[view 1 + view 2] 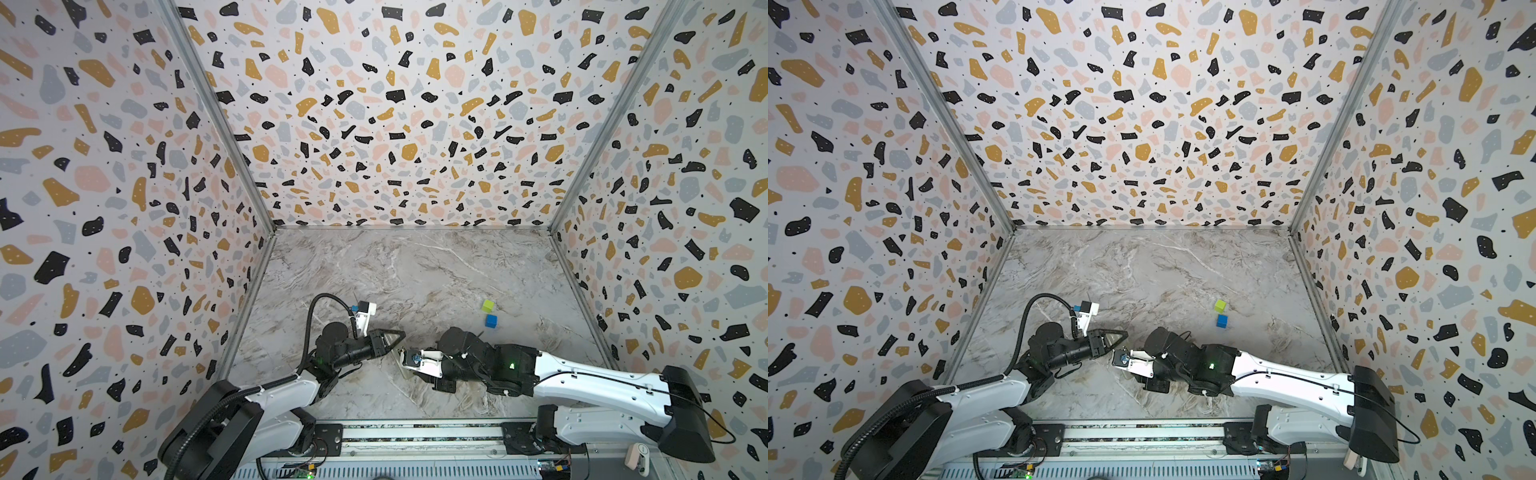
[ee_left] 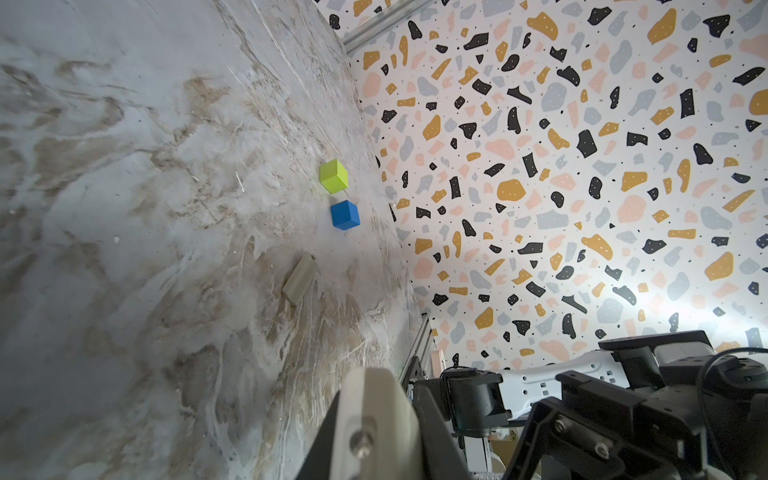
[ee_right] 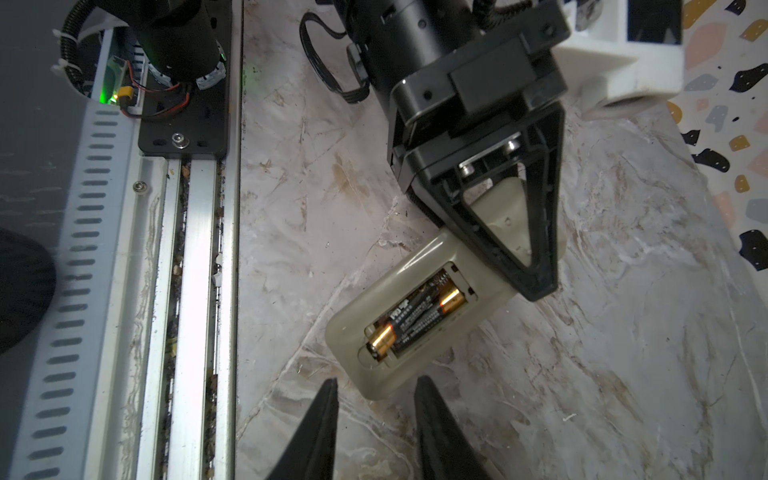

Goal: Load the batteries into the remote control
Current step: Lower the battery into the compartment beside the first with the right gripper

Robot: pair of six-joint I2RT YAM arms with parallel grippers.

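beige remote (image 3: 415,266), black-gold batteries (image 3: 415,318) inside

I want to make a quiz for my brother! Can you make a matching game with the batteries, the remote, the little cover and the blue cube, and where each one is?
Things:
1 batteries
2 remote control
3 loose cover
4 blue cube

Places:
A clamped in the left fingers
B flat on the table, off the remote
C right beside the green cube
D side by side in the open compartment

Pairs: 1-D, 2-A, 3-B, 4-C
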